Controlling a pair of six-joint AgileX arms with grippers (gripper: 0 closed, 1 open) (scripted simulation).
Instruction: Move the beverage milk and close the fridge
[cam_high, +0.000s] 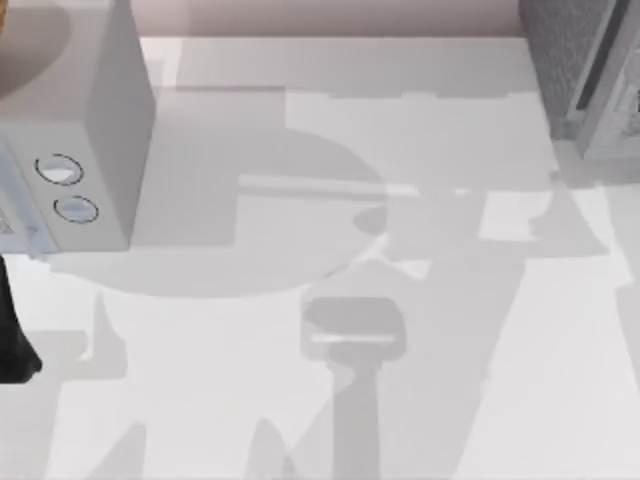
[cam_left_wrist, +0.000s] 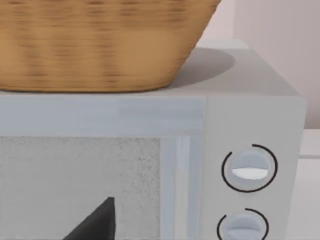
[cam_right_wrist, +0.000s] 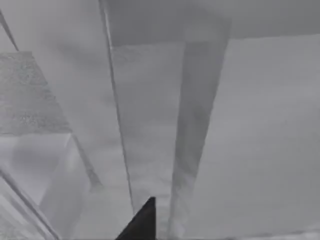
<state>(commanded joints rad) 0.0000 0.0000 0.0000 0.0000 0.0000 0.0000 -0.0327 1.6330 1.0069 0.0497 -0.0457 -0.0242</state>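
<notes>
**Grippers close on appliances at opposite ends of the table**

From my remote station, the fridge (cam_high: 572, 62) stood at the table's far right corner, its dark speckled side running off the top view's edge and a paler framed panel beside it. The right gripper (cam_right_wrist: 142, 223) showed as one dark tip in its wrist view, close up against smooth grey panels (cam_right_wrist: 150, 115) with a speckled grey face (cam_right_wrist: 25, 95) to one side. I could not tell how wide that pincer stood.

At the far left, a light grey microwave (cam_high: 95, 120) with two round dials (cam_left_wrist: 249, 168) sat against the table's left edge, and a woven wicker basket (cam_left_wrist: 95, 45) rested on its top. The left gripper (cam_left_wrist: 95, 223) pointed at the microwave's speckled door window, again as a single dark tip, and I could not tell its width either. A dark part of the left arm (cam_high: 15, 340) sat at the table's left edge.

Between the two appliances, which stood well apart, the white table (cam_high: 330, 420) lay open across its middle and near side, crossed by grey shadows.
</notes>
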